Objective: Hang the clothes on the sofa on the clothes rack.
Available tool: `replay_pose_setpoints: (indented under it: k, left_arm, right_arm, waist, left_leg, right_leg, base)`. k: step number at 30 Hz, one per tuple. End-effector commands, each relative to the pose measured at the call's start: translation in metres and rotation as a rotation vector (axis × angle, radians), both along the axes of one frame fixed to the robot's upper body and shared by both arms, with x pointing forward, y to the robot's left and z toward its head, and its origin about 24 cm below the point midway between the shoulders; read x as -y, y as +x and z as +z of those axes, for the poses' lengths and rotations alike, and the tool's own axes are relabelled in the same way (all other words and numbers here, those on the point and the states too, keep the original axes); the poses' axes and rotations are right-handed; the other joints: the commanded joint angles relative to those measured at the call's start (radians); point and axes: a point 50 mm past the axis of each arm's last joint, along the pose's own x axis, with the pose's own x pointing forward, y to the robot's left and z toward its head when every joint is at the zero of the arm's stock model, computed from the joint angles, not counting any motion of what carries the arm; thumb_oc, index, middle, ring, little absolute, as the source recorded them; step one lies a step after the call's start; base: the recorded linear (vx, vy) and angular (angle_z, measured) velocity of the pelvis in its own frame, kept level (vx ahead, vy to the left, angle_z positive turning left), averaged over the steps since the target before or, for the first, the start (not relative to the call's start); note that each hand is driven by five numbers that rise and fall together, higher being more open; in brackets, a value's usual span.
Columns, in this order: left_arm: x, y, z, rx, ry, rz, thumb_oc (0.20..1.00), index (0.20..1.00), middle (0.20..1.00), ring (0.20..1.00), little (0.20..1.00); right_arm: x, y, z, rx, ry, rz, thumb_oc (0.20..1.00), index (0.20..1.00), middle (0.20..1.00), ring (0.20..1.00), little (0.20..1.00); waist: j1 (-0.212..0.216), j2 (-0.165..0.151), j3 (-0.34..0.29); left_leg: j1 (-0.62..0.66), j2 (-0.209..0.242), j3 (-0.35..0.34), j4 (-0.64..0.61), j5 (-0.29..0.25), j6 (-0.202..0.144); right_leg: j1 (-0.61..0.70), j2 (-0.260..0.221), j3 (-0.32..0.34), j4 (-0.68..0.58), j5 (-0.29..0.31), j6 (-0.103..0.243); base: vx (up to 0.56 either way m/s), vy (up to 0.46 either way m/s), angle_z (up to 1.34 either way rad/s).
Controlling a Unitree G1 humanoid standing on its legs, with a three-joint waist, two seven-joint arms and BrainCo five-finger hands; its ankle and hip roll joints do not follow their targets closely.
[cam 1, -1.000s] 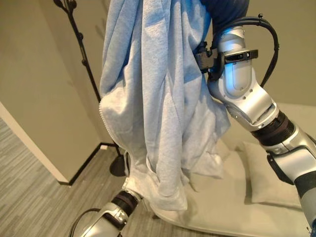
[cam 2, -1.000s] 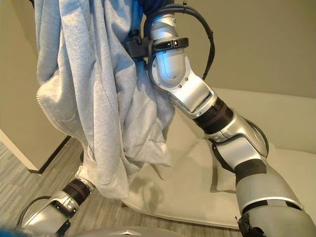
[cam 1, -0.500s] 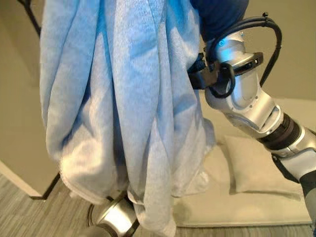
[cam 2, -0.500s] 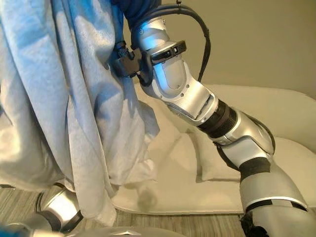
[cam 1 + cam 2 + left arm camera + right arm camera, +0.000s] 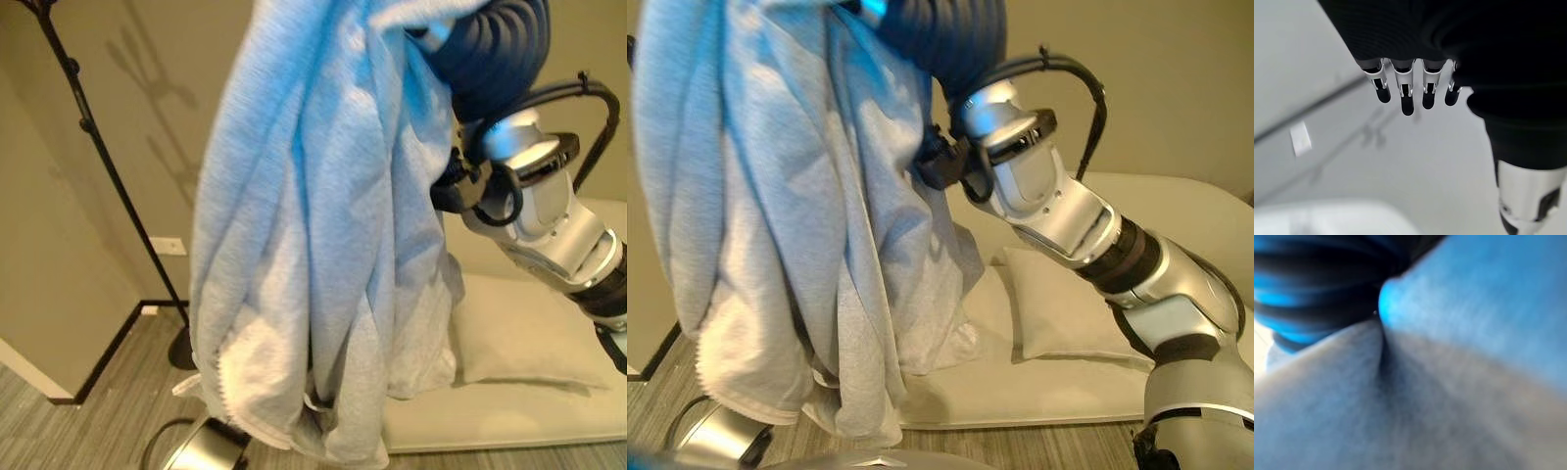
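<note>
A light grey-blue zip-up garment [image 5: 313, 245] hangs in long folds from my raised right hand [image 5: 490, 49], whose dark ribbed cover shows at the top against the cloth. In the right wrist view the cloth [image 5: 1449, 382] presses right up to the cover. The black clothes rack [image 5: 108, 176] stands to the left of the garment, its round base [image 5: 181, 352] on the floor by the wall. My left hand [image 5: 1407, 93] is low, with fingers straight and nothing in them.
The beige sofa [image 5: 1176, 206] runs behind and to the right, with a pillow [image 5: 1068, 313] on its seat. A wall corner with dark skirting [image 5: 108, 352] lies left of the rack. A white socket [image 5: 168, 245] sits low on the wall.
The camera has shifted. My right arm has come down a little with the garment, and more of its ribbed cover now shows at the top. The rack pole shows again at the left.
</note>
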Motion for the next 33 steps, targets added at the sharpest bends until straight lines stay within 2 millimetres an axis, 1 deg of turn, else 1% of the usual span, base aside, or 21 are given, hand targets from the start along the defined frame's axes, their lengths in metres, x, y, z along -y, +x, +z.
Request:
replay_pose_setpoints:
  k: [1,3,4,5,7,8,10,11,13,14,18,19,20,21,22,23,24,25,29,31,33]
  left_arm:
    - [-0.011,0.015,0.042,0.168,0.113,-0.037,1.0,1.0,1.0,1.0,1.0]
    - [-0.014,0.012,0.047,0.188,0.115,-0.047,1.0,1.0,1.0,1.0,1.0]
    - [-0.014,0.011,0.047,0.186,0.116,-0.047,1.0,1.0,1.0,1.0,1.0]
    - [-0.014,0.01,0.051,0.198,0.124,-0.066,1.0,1.0,1.0,1.0,1.0]
    - [-0.013,0.01,0.052,0.194,0.142,-0.077,1.0,1.0,1.0,1.0,1.0]
    - [-0.015,0.013,0.054,0.188,0.184,-0.07,1.0,1.0,1.0,1.0,1.0]
    - [-0.015,0.013,0.054,0.187,0.186,-0.071,1.0,1.0,1.0,1.0,1.0]
    - [-0.022,0.014,0.06,0.189,0.23,-0.054,1.0,1.0,1.0,1.0,1.0]
    - [-0.025,0.014,0.062,0.19,0.248,-0.048,1.0,1.0,1.0,1.0,1.0]
    - [-0.032,0.016,0.071,0.211,0.281,-0.023,1.0,1.0,1.0,1.0,1.0]
    - [-0.037,0.019,0.084,0.248,0.321,-0.013,1.0,1.0,1.0,1.0,1.0]
    - [-0.037,0.019,0.084,0.248,0.321,-0.012,1.0,1.0,1.0,1.0,1.0]
    - [-0.038,0.019,0.087,0.255,0.34,-0.018,1.0,1.0,1.0,1.0,1.0]
    - [-0.039,0.018,0.088,0.258,0.349,-0.02,1.0,1.0,1.0,1.0,1.0]
    - [-0.039,0.018,0.088,0.258,0.349,-0.018,1.0,1.0,1.0,1.0,1.0]
    - [-0.041,0.017,0.088,0.249,0.338,-0.02,1.0,1.0,1.0,1.0,1.0]
    - [-0.042,0.015,0.088,0.249,0.33,-0.02,1.0,1.0,1.0,1.0,1.0]
    - [-0.042,0.013,0.089,0.252,0.327,-0.022,1.0,1.0,1.0,1.0,1.0]
    - [-0.041,0.007,0.086,0.259,0.301,-0.033,1.0,1.0,1.0,1.0,1.0]
    - [-0.039,0.006,0.084,0.256,0.282,-0.037,1.0,1.0,1.0,1.0,1.0]
    - [-0.037,0.005,0.082,0.257,0.253,-0.036,1.0,1.0,1.0,1.0,1.0]
  right_arm:
    - [0.008,0.001,0.013,0.059,0.004,-0.037,0.2,0.2,0.2,0.2,0.2]
    - [0.0,0.002,-0.001,0.011,-0.026,0.003,0.2,0.2,0.2,0.2,0.2]
    - [0.0,0.002,-0.001,0.01,-0.026,0.004,0.2,0.2,0.2,0.2,0.2]
    - [-0.01,-0.002,-0.015,-0.028,-0.058,0.055,0.2,0.2,0.2,0.2,0.2]
    - [-0.014,-0.003,-0.02,-0.043,-0.065,0.078,0.2,0.2,0.2,0.2,0.2]
    - [-0.02,-0.006,-0.031,-0.078,-0.038,0.108,0.2,0.2,0.2,0.2,0.2]
    - [-0.019,-0.007,-0.031,-0.079,-0.037,0.108,0.2,0.2,0.2,0.2,0.2]
    - [-0.016,-0.008,-0.038,-0.092,-0.008,0.102,0.2,0.2,0.2,0.2,0.2]
    - [-0.014,-0.009,-0.04,-0.093,-0.001,0.093,0.2,0.2,0.2,0.2,0.2]
    - [-0.013,-0.01,-0.044,-0.1,0.01,0.085,0.2,0.2,0.2,0.2,0.2]
    - [-0.02,-0.014,-0.046,-0.097,0.013,0.109,0.2,0.2,0.2,0.2,0.2]
    - [-0.02,-0.014,-0.046,-0.096,0.013,0.11,0.2,0.2,0.2,0.2,0.2]
    - [-0.027,-0.014,-0.045,-0.091,0.014,0.125,0.2,0.2,0.2,0.2,0.2]
    - [-0.031,-0.013,-0.043,-0.09,0.016,0.13,0.2,0.2,0.2,0.2,0.2]
    - [-0.031,-0.013,-0.043,-0.09,0.016,0.132,0.2,0.2,0.2,0.2,0.2]
    - [-0.034,-0.013,-0.044,-0.101,0.034,0.145,0.2,0.2,0.2,0.2,0.2]
    - [-0.035,-0.013,-0.043,-0.103,0.053,0.147,0.2,0.2,0.2,0.2,0.2]
    - [-0.034,-0.013,-0.042,-0.104,0.063,0.145,0.2,0.2,0.2,0.2,0.2]
    - [-0.035,-0.012,-0.041,-0.107,0.082,0.139,0.2,0.2,0.2,0.2,0.2]
    - [-0.035,-0.011,-0.044,-0.124,0.087,0.133,0.2,0.2,0.2,0.2,0.2]
    - [-0.034,-0.01,-0.05,-0.148,0.091,0.12,0.2,0.2,0.2,0.2,0.2]
  waist:
    - [0.062,-0.063,0.029]
    - [0.079,-0.075,0.039]
    - [0.078,-0.076,0.039]
    - [0.096,-0.084,0.052]
    - [0.103,-0.089,0.055]
    - [0.122,-0.096,0.072]
    - [0.121,-0.099,0.071]
    - [0.13,-0.104,0.079]
    - [0.131,-0.109,0.078]
    - [0.136,-0.114,0.083]
    - [0.139,-0.113,0.1]
    - [0.14,-0.114,0.102]
    - [0.15,-0.105,0.113]
    - [0.16,-0.102,0.117]
    - [0.16,-0.106,0.123]
    - [0.169,-0.104,0.126]
    - [0.171,-0.112,0.132]
    - [0.171,-0.113,0.138]
    - [0.176,-0.099,0.163]
    - [0.165,-0.093,0.175]
    - [0.157,-0.09,0.181]
  left_leg:
    - [-0.005,0.044,-0.042,0.063,-0.087,-0.004]
    - [-0.025,0.036,-0.054,0.112,-0.115,0.004]
    - [-0.027,0.036,-0.054,0.117,-0.118,0.005]
    - [-0.045,0.024,-0.07,0.153,-0.141,0.013]
    - [-0.058,0.016,-0.077,0.173,-0.155,0.018]
    - [-0.08,-0.009,-0.097,0.198,-0.18,0.036]
    - [-0.082,-0.011,-0.099,0.199,-0.181,0.037]
    - [-0.089,-0.038,-0.111,0.197,-0.193,0.054]
    - [-0.09,-0.052,-0.118,0.192,-0.194,0.064]
    - [-0.085,-0.078,-0.129,0.174,-0.193,0.081]
    - [-0.038,-0.121,-0.133,0.118,-0.187,0.12]
    - [-0.036,-0.123,-0.132,0.115,-0.186,0.122]
    - [-0.005,-0.136,-0.124,0.099,-0.192,0.141]
    - [0.017,-0.146,-0.112,0.087,-0.197,0.153]
    - [0.027,-0.15,-0.112,0.085,-0.2,0.153]
    - [0.063,-0.156,-0.114,0.068,-0.221,0.164]
    - [0.079,-0.161,-0.101,0.05,-0.209,0.167]
    - [0.09,-0.158,-0.101,0.035,-0.205,0.166]
    - [0.107,-0.159,-0.12,0.02,-0.203,0.154]
    - [0.119,-0.163,-0.134,0.024,-0.212,0.148]
    - [0.13,-0.173,-0.142,0.032,-0.225,0.147]
  right_leg:
    - [-0.003,-0.073,-0.107,0.092,-0.044,0.009]
    - [0.003,-0.085,-0.109,0.101,-0.043,0.009]
    - [0.003,-0.086,-0.109,0.101,-0.043,0.01]
    - [0.006,-0.098,-0.115,0.109,-0.041,0.011]
    - [0.006,-0.107,-0.121,0.115,-0.039,0.014]
    - [0.0,-0.133,-0.138,0.139,-0.02,0.025]
    - [0.0,-0.135,-0.139,0.14,-0.021,0.026]
    - [-0.007,-0.16,-0.152,0.169,0.015,0.038]
    - [-0.012,-0.172,-0.155,0.186,0.026,0.04]
    - [-0.029,-0.194,-0.161,0.236,0.065,0.043]
    - [-0.088,-0.227,-0.17,0.392,0.131,0.026]
    - [-0.091,-0.23,-0.166,0.398,0.129,0.027]
    - [-0.115,-0.247,-0.197,0.486,0.153,0.014]
    - [-0.123,-0.264,-0.231,0.541,0.143,0.01]
    - [-0.121,-0.27,-0.227,0.553,0.134,0.013]
    - [-0.141,-0.268,-0.261,0.626,0.122,0.021]
    - [-0.158,-0.256,-0.281,0.639,0.102,0.004]
    - [-0.178,-0.223,-0.282,0.635,0.073,-0.005]
    - [-0.256,-0.1,-0.297,0.506,0.007,-0.031]
    - [-0.284,-0.052,-0.296,0.421,0.014,-0.037]
    - [-0.314,-0.031,-0.297,0.391,0.034,-0.035]
  base:
    - [-0.01,0.076,0.04]
    - [-0.01,0.082,0.14]
    - [-0.02,0.11,0.19]
    - [-0.02,0.127,0.09]
    - [-0.03,0.17,0.11]
    - [-0.04,0.167,0.25]
    - [-0.02,0.149,0.3]
    - [0.0,0.177,0.29]
    - [0.0,0.176,0.28]
    - [0.01,0.181,0.3]
    - [0.01,0.207,0.23]
    - [0.02,0.247,0.03]
    - [0.05,0.269,0.0]
    - [0.06,0.263,-0.04]
    - [0.15,0.216,-0.14]
    - [0.11,0.13,-0.15]
    - [0.12,0.137,-0.22]
    - [0.02,0.016,-0.14]
    - [0.04,-0.009,-0.02]
    - [0.09,0.006,0.17]
    - [0.13,0.022,0.34]
